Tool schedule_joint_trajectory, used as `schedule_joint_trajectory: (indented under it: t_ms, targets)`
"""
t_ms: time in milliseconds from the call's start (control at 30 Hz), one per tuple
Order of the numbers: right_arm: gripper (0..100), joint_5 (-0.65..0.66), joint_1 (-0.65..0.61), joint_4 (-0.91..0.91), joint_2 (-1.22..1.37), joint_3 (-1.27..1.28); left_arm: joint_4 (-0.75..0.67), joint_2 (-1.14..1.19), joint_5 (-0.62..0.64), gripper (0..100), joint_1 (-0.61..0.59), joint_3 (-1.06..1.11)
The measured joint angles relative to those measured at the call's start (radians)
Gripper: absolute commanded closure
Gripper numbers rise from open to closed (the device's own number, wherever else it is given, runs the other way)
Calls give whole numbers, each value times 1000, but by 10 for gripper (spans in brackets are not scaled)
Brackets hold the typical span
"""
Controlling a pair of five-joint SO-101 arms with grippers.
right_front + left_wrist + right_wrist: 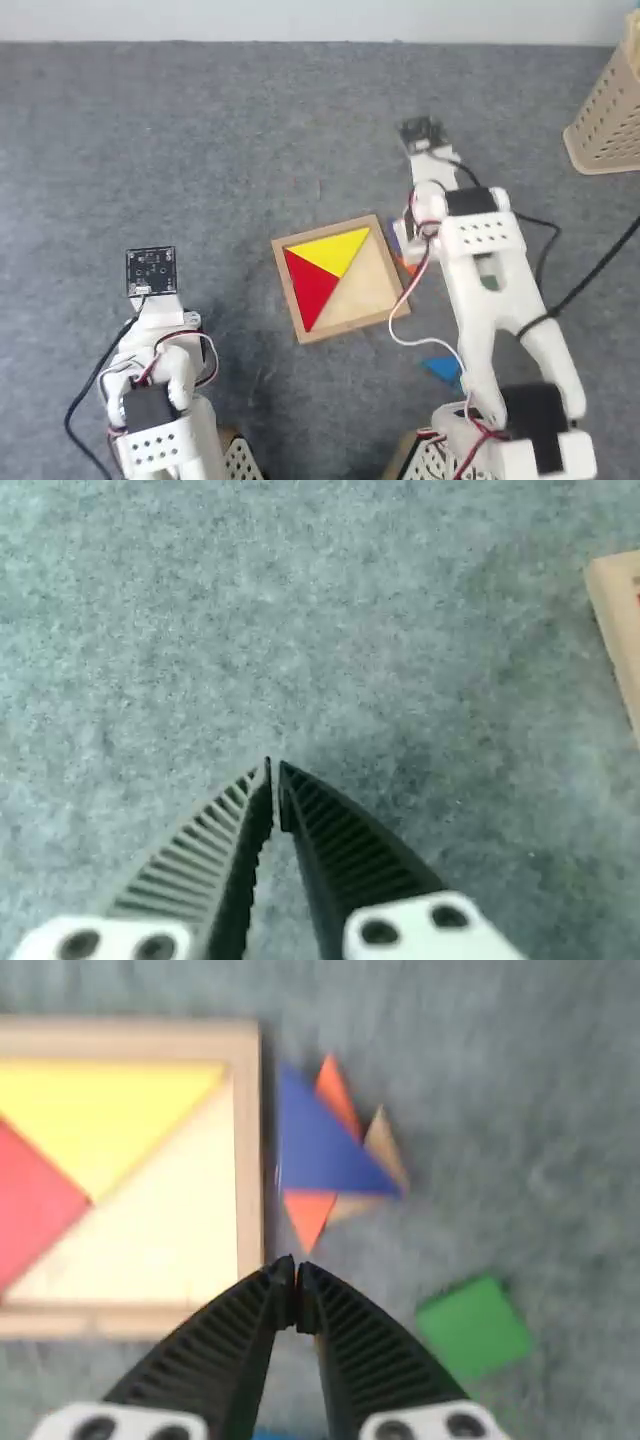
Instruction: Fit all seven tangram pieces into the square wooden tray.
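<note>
Your right gripper (295, 1278) has its jaws pressed together with nothing between them. Its tips hang just off the near corner of the square wooden tray (249, 1140).

Straight ahead of those tips, a small heap of pieces lies on the grey carpet (520, 1080), just outside the tray's wall. An orange piece (308, 1215) is closest to the tips, and a blue triangle (320, 1150) lies across it. A wood-coloured piece (388, 1150) shows at the blue one's outer edge.

A green square (472, 1325) sits alone on the carpet, close beside the tips on the side away from the tray and apart from the heap.

Inside the tray, the bare floor is the part nearest the tips. Beyond it the yellow triangle (95, 1120) and the red triangle (30, 1210) lie flat, touching along one edge.

From above, you can see a light blue piece (441, 368) on the carpet, back behind the gripper and beside the right arm.

Your left gripper (273, 780) is likewise closed on nothing, over the carpet. A corner of the tray lies well ahead of it, off toward the right arm's side.

Farthest off, a beige slotted basket (608, 110) stands beyond the right arm.
</note>
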Motion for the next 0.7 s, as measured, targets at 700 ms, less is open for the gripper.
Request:
schedule_joint_trajectory:
  t_ms: [700]
  targets:
    - [988, 118, 89, -95, -60, 164, 2, 0, 0, 987, 0, 0]
